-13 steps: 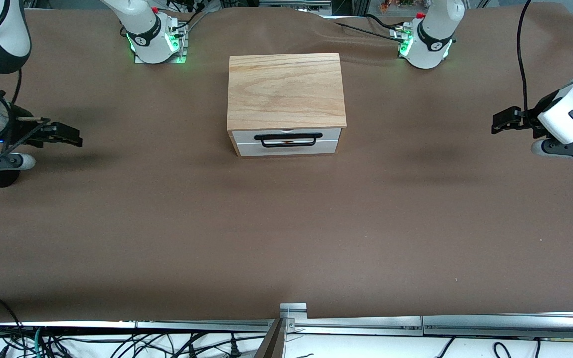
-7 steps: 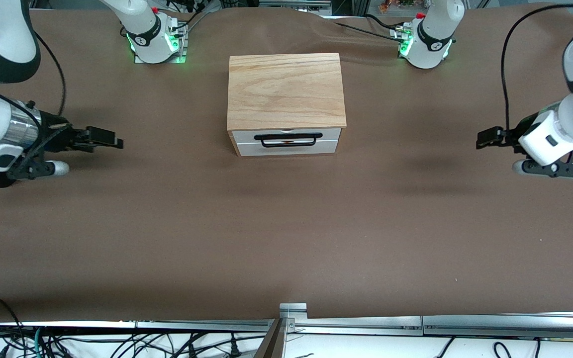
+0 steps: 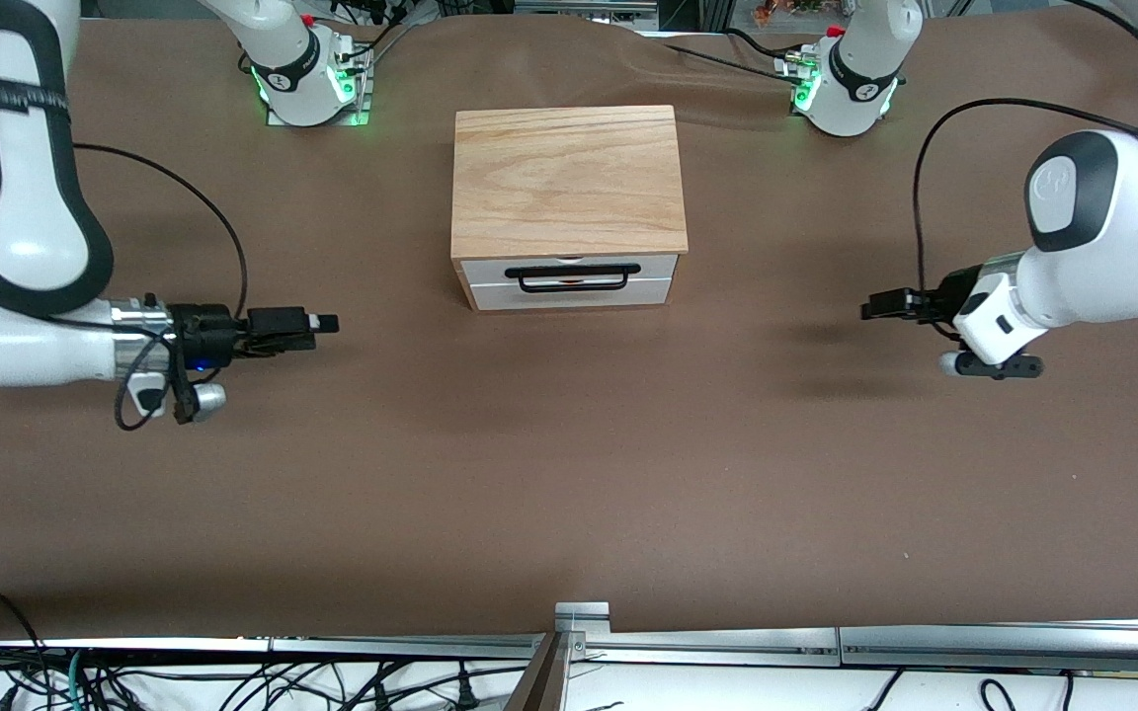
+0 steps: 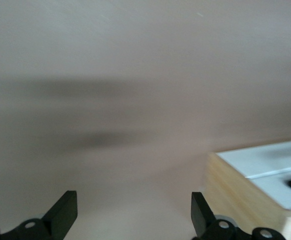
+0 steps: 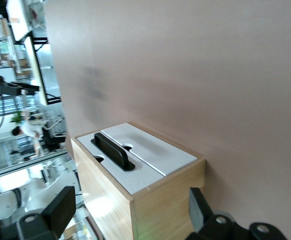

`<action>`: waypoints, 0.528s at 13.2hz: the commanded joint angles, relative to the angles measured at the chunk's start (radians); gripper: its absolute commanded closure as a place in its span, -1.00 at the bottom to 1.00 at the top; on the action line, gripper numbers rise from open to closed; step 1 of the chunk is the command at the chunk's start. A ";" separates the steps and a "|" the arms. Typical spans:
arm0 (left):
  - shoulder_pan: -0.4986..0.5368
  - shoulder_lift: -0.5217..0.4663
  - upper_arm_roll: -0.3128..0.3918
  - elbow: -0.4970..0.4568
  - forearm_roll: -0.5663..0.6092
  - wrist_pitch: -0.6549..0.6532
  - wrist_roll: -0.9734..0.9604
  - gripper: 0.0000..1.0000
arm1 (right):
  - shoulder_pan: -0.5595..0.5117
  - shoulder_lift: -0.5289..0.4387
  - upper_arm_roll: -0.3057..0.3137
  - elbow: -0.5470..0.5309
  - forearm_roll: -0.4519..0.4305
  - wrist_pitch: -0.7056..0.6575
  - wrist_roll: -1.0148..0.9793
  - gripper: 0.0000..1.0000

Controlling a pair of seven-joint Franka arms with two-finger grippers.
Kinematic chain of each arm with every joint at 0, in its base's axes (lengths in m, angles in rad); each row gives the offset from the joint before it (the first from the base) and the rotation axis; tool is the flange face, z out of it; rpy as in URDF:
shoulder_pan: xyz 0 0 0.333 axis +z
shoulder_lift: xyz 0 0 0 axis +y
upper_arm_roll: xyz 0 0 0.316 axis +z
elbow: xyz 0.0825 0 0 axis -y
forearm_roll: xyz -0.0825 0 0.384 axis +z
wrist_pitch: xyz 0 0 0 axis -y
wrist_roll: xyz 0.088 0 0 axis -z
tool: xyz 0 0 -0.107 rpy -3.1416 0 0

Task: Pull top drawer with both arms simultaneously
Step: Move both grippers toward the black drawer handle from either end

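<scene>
since a second ago, swung inward from both ends of the table: right gripper (image 3: 327,323) now well clear of the table edge and nearer the wooden box (image 3: 566,178), left gripper (image 3: 870,309) likewise closer in from the left arm's end. box and top drawer (image 3: 569,268) unchanged, drawer shut flush.

fingers of both grippers released and spread wide, grasping nothing; seen plainly in both wrist views, left gripper (image 4: 134,216) over bare brown table cover (image 3: 569,474) with a corner of the box just entering ahead of one fingertip, right gripper (image 5: 130,212) with the white front and black bar handle (image 5: 113,150) ahead of the fingers and between their lines.

top drawer sits in the box at mid-table, well apart from both sets of fingertips, roughly midway between them and a little farther from the front camera than either. front panel faces the front camera; long axis of panel and bar handle (image 3: 572,277) runs across the table from one arm's end toward the other. likely pull direction: straight toward the front camera, square to that axis.

to do the approach well, probably best to bring both pairs of fingers down in front of the handle, one toward each end of the bar, kept level with each other; turn wrists so the open jaws straddle the bar rather than run along it; close together, pull evenly to avoid skewing the drawer or dragging the box.
</scene>
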 commanded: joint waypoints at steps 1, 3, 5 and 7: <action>0.005 0.021 -0.063 -0.068 -0.174 0.076 0.065 -1.00 | 0.012 0.012 0.009 0.002 0.075 -0.024 -0.012 -1.00; 0.034 0.036 -0.155 -0.147 -0.310 0.175 0.110 -1.00 | 0.015 0.030 0.010 -0.009 0.146 -0.021 -0.047 -1.00; 0.036 0.085 -0.195 -0.177 -0.502 0.212 0.246 -1.00 | 0.015 0.073 0.012 -0.024 0.232 -0.045 -0.133 -1.00; 0.040 0.117 -0.212 -0.213 -0.668 0.206 0.462 -1.00 | 0.013 0.113 0.018 -0.043 0.313 -0.108 -0.170 -1.00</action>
